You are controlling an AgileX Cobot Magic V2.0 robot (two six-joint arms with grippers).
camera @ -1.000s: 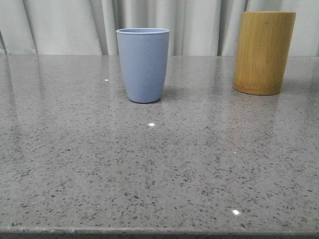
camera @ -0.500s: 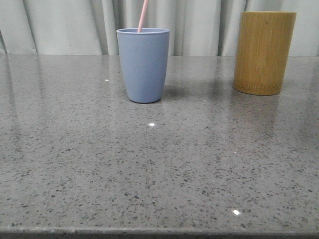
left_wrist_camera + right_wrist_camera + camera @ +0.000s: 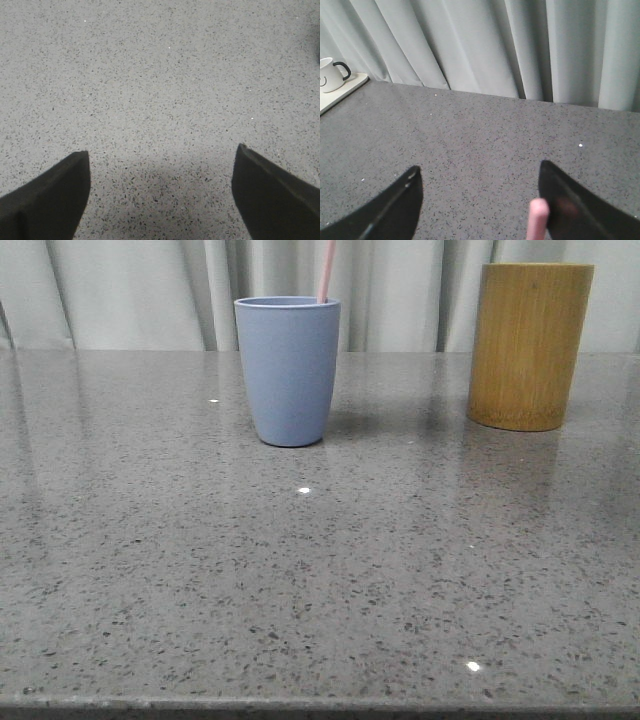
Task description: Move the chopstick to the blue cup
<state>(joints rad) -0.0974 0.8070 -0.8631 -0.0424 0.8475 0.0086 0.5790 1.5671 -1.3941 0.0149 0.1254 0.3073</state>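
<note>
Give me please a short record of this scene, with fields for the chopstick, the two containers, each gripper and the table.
chopstick: pink chopstick stands in the blue cup, leaning at its rim; its end also shows beside one finger in the right wrist view
bamboo holder: bamboo holder upright, apart from the cup
left gripper: left gripper open, empty, over bare table
right gripper: right gripper open, fingers apart
table: grey speckled table
background: white mug on a tray

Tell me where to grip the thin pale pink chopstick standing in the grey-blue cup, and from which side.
Grip the thin pale pink chopstick on its bare shaft above the grey-blue tapered cup, coming from above: only that part clears the rim, leaning right. This is a judgement.
</note>
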